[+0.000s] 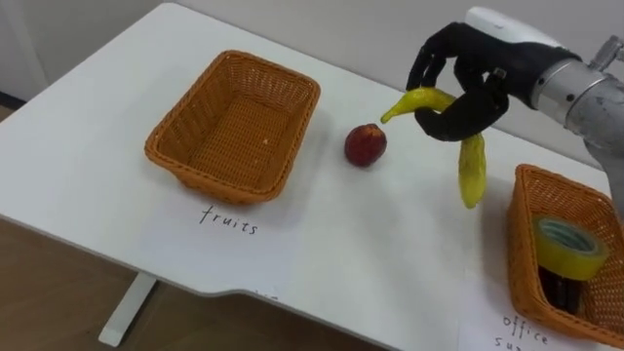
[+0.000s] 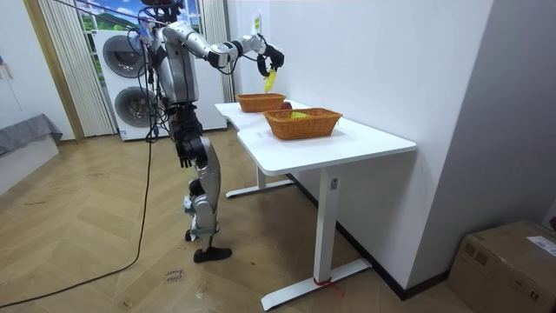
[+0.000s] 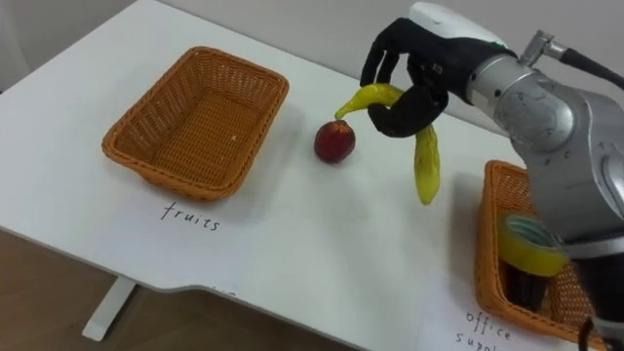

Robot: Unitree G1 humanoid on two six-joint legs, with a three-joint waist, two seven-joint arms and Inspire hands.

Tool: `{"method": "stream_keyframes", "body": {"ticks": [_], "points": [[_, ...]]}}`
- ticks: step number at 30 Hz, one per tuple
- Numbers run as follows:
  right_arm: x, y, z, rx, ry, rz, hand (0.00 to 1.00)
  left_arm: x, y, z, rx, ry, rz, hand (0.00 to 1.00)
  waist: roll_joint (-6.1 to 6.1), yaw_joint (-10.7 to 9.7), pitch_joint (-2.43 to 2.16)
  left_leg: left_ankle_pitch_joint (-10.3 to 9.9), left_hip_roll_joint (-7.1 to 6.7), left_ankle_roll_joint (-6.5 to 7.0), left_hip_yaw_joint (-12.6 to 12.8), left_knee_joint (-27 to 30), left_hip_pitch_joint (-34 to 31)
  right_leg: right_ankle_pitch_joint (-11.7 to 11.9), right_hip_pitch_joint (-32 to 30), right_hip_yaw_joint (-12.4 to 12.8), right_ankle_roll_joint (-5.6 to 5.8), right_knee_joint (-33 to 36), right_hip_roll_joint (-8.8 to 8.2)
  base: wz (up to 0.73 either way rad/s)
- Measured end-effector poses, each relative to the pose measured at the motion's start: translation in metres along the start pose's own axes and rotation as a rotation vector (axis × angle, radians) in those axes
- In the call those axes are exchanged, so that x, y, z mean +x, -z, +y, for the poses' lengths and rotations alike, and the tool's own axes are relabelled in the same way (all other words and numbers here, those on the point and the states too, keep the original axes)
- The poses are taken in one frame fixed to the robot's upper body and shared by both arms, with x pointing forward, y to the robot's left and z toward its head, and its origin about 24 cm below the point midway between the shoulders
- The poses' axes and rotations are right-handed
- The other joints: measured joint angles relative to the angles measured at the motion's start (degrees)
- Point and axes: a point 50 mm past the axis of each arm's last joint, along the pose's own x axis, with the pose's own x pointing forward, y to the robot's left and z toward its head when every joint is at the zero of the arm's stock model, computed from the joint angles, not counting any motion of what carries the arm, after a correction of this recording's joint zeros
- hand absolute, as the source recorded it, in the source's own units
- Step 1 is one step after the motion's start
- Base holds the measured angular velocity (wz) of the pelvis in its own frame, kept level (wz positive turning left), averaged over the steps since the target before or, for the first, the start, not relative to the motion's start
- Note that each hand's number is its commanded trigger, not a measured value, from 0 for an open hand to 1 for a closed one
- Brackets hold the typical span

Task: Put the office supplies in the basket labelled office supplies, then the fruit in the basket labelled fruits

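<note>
My right hand (image 1: 466, 86) is shut on a yellow banana and holds it in the air above the white table (image 1: 390, 244), right of a red apple (image 1: 366, 144). One end hangs down, the other points left toward the apple. The apple lies between two wicker baskets. The basket labelled fruits (image 1: 234, 127) on the left is empty. The office supplies basket (image 1: 522, 244) at the right holds a yellow tape roll (image 1: 568, 247) and something dark under it. In the room view my left hand (image 2: 185, 149) hangs at my side.
Handwritten paper labels (image 1: 229, 219) lie in front of each basket near the table's front edge. A wall runs along the table's far side. In the room view I stand at the table's left end, with stacked washing machines (image 2: 126, 78) behind me.
</note>
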Motion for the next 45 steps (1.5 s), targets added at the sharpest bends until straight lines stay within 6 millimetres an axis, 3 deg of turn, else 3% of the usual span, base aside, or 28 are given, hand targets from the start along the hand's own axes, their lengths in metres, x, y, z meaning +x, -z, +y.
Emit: {"method": "stream_keyframes", "body": {"ticks": [7,15,31,45], "points": [[0.000,-0.014,-0.003,-0.003,0.040,-0.057,1.00,-0.001,0.008,-0.002,-0.001,0.002,0.018,0.00,0.92,0.8,0.43,0.0,-0.04,0.00,0.3,-1.2,2.0,-0.4,1.4,0.0,0.08,0.0,-0.15,-0.01],[0.001,-0.025,-0.001,0.035,0.082,-0.115,1.00,-0.002,0.004,-0.006,-0.010,0.012,-0.016,0.00,-0.05,3.3,-0.10,0.0,-0.20,-0.01,-0.1,-1.4,2.2,-1.0,1.6,-0.2,0.24,0.1,-0.21,0.03],[0.016,-0.043,0.013,0.083,0.199,-0.158,1.00,-0.005,0.020,-0.003,0.017,0.006,0.017,0.00,-0.33,6.5,0.25,-0.2,-0.78,0.44,-2.0,-1.4,1.4,-1.3,1.5,-1.7,0.79,0.2,-0.79,0.05],[0.034,-0.076,0.031,0.097,0.181,-0.239,1.00,-0.004,0.009,-0.014,0.054,0.036,0.003,0.00,-0.21,7.7,0.37,-0.2,-0.78,0.40,-2.6,-1.4,1.0,-1.3,1.5,-3.1,0.81,0.1,-0.84,0.03]]}}
